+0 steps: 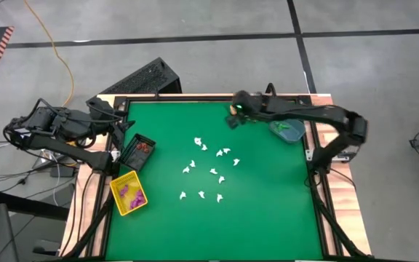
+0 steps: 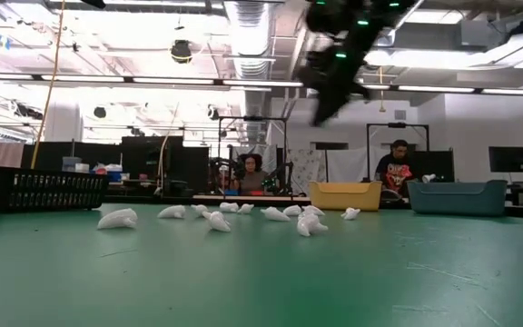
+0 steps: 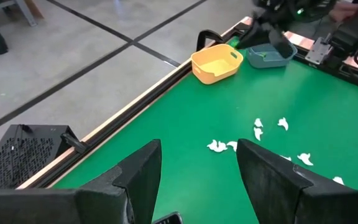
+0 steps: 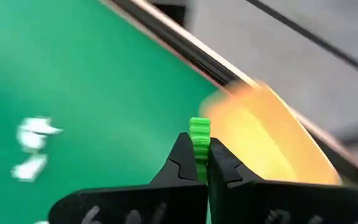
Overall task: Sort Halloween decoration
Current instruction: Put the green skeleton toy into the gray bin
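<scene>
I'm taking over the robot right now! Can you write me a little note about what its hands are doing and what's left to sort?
Right end effector: shut on a tiny bright green ridged plastic trinket, raised over the table's far side, beside the orange bin.
Left end effector: open, empty, waiting at the table's left edge.
Done: purple pieces in the yellow bin, reddish ones in the black bin, some green in the teal bin.
Left: drop this green piece, then sort the small white trinkets scattered mid-table.
</scene>
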You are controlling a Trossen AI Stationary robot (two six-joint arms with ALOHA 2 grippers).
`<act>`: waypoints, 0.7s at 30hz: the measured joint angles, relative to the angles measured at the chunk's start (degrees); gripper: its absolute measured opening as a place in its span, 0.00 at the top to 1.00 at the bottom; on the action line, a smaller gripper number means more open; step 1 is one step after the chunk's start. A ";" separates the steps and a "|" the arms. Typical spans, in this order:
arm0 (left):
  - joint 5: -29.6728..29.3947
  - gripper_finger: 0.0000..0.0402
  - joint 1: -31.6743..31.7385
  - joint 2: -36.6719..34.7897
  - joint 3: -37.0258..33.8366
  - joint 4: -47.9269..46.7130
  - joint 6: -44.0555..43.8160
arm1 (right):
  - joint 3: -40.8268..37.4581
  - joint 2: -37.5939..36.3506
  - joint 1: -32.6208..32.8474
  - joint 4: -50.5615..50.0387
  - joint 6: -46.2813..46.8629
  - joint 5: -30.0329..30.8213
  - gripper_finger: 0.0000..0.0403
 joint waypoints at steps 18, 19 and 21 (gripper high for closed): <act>-2.60 0.50 0.01 0.02 0.00 0.04 -0.16 | -32.10 -16.73 -3.01 -12.52 63.58 12.34 0.99; -2.63 0.50 0.00 0.02 -0.01 0.04 -0.22 | -32.43 -16.45 -3.00 -12.49 64.95 12.43 0.99; -2.67 0.50 0.00 0.02 0.00 0.04 -0.33 | -33.16 -16.10 -3.00 -12.52 67.45 13.55 0.99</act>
